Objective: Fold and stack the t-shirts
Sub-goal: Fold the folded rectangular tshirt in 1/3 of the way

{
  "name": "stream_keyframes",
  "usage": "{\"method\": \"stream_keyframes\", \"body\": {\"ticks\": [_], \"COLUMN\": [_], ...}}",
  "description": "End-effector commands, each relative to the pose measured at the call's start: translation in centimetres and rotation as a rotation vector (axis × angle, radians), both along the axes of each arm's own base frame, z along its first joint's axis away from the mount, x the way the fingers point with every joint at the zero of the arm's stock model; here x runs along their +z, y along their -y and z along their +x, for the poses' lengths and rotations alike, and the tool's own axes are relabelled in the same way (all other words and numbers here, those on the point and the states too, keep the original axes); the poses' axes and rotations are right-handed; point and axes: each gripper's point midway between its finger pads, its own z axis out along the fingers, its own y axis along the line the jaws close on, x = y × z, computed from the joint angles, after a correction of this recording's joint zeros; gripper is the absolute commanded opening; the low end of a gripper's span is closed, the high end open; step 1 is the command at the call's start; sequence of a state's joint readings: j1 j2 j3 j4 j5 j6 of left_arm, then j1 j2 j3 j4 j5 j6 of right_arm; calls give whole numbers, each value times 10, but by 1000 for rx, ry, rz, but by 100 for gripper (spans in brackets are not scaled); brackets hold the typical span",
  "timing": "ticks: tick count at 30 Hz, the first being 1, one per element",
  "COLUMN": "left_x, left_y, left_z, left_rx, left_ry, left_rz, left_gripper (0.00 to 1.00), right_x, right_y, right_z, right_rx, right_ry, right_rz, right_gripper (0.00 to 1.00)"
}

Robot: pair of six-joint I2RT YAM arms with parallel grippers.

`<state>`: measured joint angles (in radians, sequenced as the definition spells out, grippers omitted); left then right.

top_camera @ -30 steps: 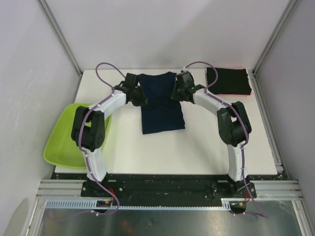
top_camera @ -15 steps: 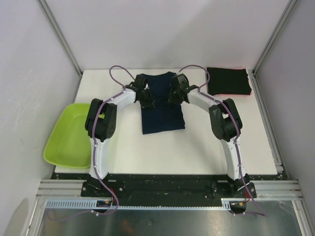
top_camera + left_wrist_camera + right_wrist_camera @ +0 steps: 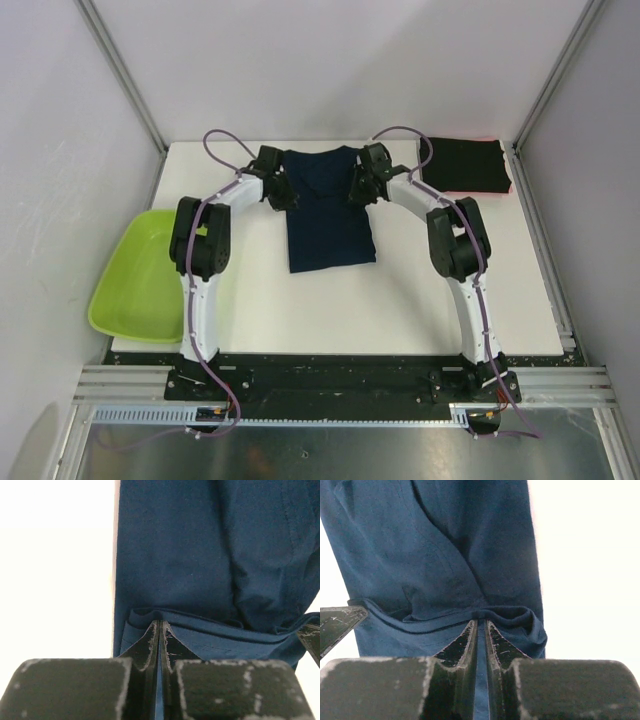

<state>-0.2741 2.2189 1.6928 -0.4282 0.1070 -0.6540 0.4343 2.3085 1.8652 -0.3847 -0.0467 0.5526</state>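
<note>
The dark navy t-shirt [image 3: 328, 210] lies on the white table as a broad folded rectangle. My left gripper [image 3: 284, 192] is shut on its far left edge; in the left wrist view the fingers [image 3: 160, 630] pinch a blue fold of the navy cloth [image 3: 200, 555]. My right gripper [image 3: 362, 188] is shut on its far right edge; in the right wrist view the fingers [image 3: 481, 627] pinch the navy cloth [image 3: 445, 545]. The black t-shirt [image 3: 462, 164] lies folded at the far right corner, with a red-pink edge [image 3: 470, 192] showing beneath it.
A lime-green plastic tub [image 3: 140, 275] sits at the table's left edge beside the left arm. Grey walls and metal frame rails enclose the white table [image 3: 400, 300] on three sides.
Both grippers, which had come inward over the shirt's upper part half a second ago, have moved back apart to its left and right edges. The near part of the navy shirt has not moved.
</note>
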Motion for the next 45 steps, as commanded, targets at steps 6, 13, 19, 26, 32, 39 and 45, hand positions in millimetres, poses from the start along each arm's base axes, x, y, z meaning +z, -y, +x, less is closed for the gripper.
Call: {"method": "stream_keyframes", "body": {"ticks": [6, 13, 19, 26, 32, 39, 45], "left_x": [-8, -13, -3, 20, 72, 93, 78], "left_y": [-14, -20, -25, -26, -15, 37, 96], "left_z": [4, -1, 0, 6, 8, -11, -22], "left_rx": [42, 46, 50, 28, -24, -141, -235], "left_ry": [10, -6, 13, 61, 164, 170, 128], "left_rz": [61, 69, 71, 55, 15, -103, -181], "left_gripper": [3, 1, 1, 3, 17, 19, 17], "right_x": [-7, 8, 67, 85, 61, 37, 26], "right_y": [8, 12, 7, 17, 30, 29, 27], "right_z": [28, 35, 39, 18, -39, -85, -108], "right_rx": [0, 9, 17, -23, -31, -19, -28], "right_ry": [12, 28, 135, 118, 32, -53, -89], "right_rz": [-34, -30, -32, -37, -8, -1, -4], "right_gripper": [15, 16, 17, 17, 17, 16, 16]}}
